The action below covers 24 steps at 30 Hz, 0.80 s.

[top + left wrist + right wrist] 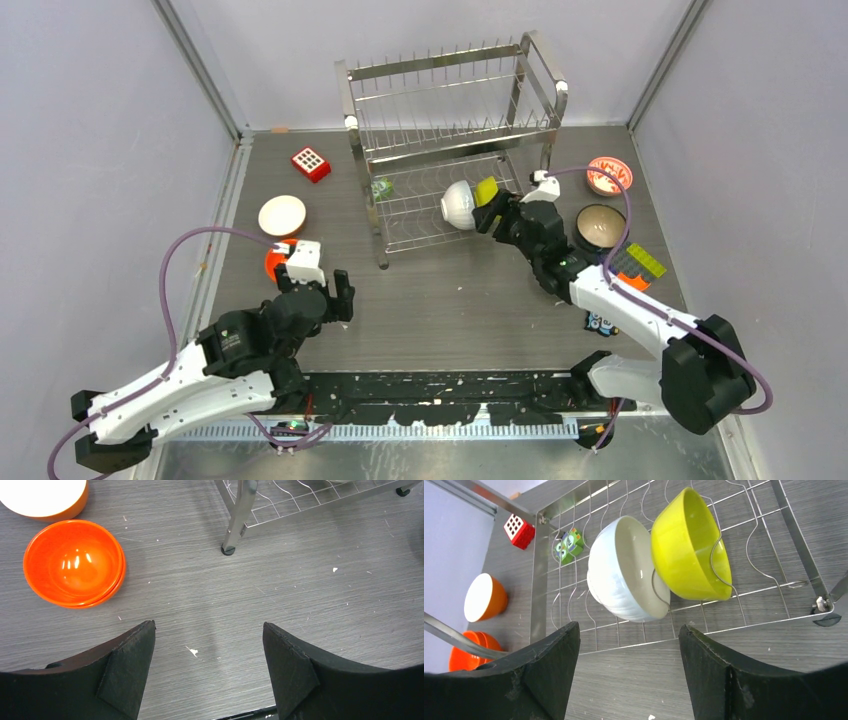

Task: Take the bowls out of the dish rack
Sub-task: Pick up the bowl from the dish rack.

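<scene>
The steel wire dish rack [450, 130] stands at the back middle of the table. On its lower tier a white bowl [621, 572] and a lime-yellow bowl [686, 545] lean on edge between the wires. My right gripper [629, 625] is open and empty, just in front of that tier, facing the white bowl [458, 205]. My left gripper [209, 625] hangs open and empty over bare table, right of stacked orange bowls [75, 562]. An orange bowl with a white inside [282, 215] sits behind them. At the right stand a dark bowl [600, 227] and a red-and-white patterned bowl [609, 175].
A red block with white dots [311, 163] lies left of the rack. A small green toy [569, 545] sits under the rack's lower tier. Flat coloured bricks [640, 265] lie beside my right arm. The rack's front leg [235, 525] stands ahead of my left gripper. Walls close both sides.
</scene>
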{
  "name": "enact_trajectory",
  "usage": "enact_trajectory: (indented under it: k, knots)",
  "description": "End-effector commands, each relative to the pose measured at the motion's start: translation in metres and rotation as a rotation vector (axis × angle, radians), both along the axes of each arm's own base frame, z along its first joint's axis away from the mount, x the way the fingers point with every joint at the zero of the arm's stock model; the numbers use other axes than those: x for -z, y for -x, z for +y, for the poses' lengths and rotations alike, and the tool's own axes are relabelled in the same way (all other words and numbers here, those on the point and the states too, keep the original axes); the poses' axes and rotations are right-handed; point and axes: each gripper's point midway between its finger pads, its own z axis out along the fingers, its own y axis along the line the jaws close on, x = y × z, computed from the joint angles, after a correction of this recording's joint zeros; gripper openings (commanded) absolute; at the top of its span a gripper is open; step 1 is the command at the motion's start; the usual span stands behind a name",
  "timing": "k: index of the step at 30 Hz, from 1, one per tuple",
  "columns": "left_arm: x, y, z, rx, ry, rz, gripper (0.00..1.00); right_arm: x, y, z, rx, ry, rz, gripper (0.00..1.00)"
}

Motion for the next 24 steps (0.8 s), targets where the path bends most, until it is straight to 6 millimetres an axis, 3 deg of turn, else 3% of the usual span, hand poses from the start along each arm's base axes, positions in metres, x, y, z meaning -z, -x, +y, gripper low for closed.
enact_trajectory:
  k: [1,10,16,24]
  knots:
    - [-0.006,-0.004,0.001,-0.013,0.011,-0.031,0.8,-0.028,-0.016,0.006,-0.003,-0.111,-0.105,0.75]
    - [-0.007,-0.005,0.002,-0.019,0.017,-0.042,0.8,-0.026,-0.035,0.004,-0.013,-0.122,-0.118,0.69]
    - [-0.006,-0.005,0.001,-0.018,0.011,-0.039,0.8,-0.021,-0.044,0.024,-0.091,-0.152,-0.107,0.65]
    - [-0.006,-0.005,0.002,-0.019,0.013,-0.04,0.8,-0.009,-0.051,0.03,-0.111,-0.151,-0.099,0.61]
